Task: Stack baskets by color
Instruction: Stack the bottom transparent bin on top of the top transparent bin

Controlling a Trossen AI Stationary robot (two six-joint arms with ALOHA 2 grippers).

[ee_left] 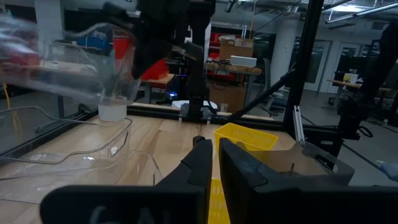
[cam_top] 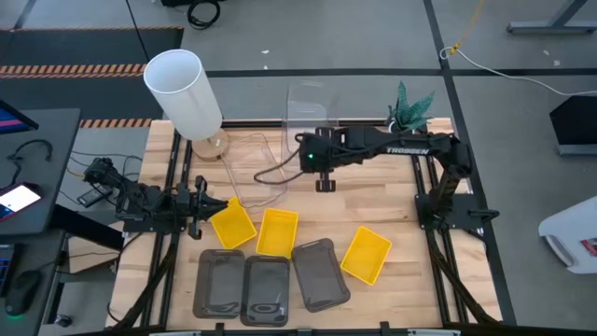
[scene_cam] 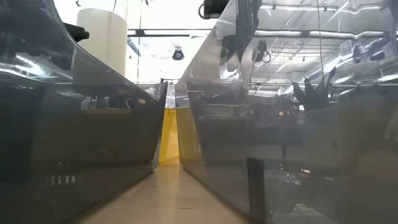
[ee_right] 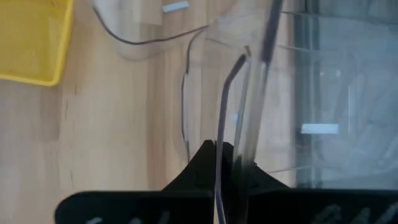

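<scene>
Two grippers are working here. I am seeing the right gripper (ee_right: 231, 163) pinching the thin wall of a clear basket (ee_right: 298, 93), which is rising edge-on from between its closed fingers and hanging above the table's far middle (cam_top: 312, 107). The left gripper (cam_top: 207, 207), fingers nearly together and holding nothing, is pointing at a yellow basket (cam_top: 232, 225) lying just beyond its tips.
</scene>
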